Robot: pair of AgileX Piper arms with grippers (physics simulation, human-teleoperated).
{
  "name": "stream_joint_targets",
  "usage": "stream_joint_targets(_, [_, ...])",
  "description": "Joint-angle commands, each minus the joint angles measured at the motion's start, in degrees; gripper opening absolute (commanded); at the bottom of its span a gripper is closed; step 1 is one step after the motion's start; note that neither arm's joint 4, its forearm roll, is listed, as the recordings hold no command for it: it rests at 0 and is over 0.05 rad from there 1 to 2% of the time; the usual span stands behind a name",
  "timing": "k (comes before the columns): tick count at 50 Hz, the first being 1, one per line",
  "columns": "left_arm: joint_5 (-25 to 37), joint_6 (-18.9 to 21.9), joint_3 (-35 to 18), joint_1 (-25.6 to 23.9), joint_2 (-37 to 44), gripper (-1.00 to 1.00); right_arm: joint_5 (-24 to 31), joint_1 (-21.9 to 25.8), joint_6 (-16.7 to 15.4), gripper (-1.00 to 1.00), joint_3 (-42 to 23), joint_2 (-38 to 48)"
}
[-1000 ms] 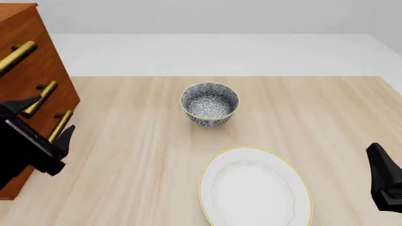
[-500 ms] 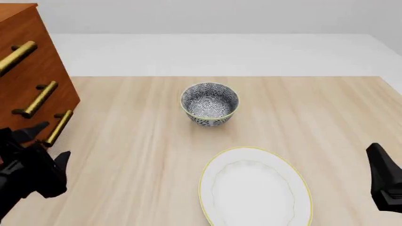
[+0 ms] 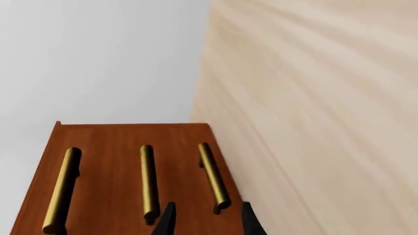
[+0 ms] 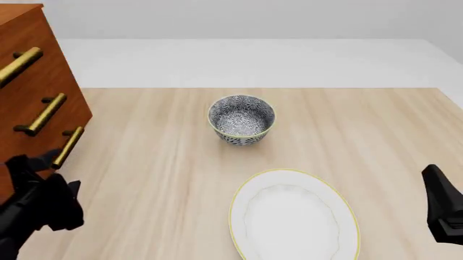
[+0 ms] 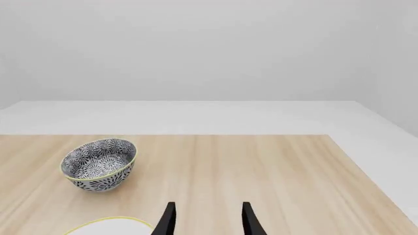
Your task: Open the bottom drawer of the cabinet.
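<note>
While bowl (image 4: 242, 119) nears plate (image 4: 293, 216), cabinet (image 4: 32, 86) stands apart.

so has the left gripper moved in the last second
Yes. In the front view the left gripper has dropped lower at the cabinet, to the bottom drawer handle.

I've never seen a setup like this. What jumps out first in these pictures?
A tall reddish-brown cabinet with three brass bar handles stands at the table's left edge, with the left gripper open just before the bottom drawer. Mid-table sits a blue-patterned bowl, and nearer the camera a white plate with a yellow rim.
</note>
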Motion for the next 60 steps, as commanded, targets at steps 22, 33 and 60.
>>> stream_joint_targets(22, [-13.1, 3.6, -0.8, 4.3, 15.2, 1.00, 0.0, 0.0, 0.0, 1.00, 0.0, 0.0])
stream_joint_targets(33, [-13.1, 5.2, -3.3, 5.4, 17.7, 1.00, 0.0, 0.0, 0.0, 1.00, 0.0, 0.0])
stream_joint_targets(60, [-13.1, 6.7, -9.8, 5.6, 25.6, 1.00, 0.0, 0.0, 0.0, 1.00, 0.0, 0.0])
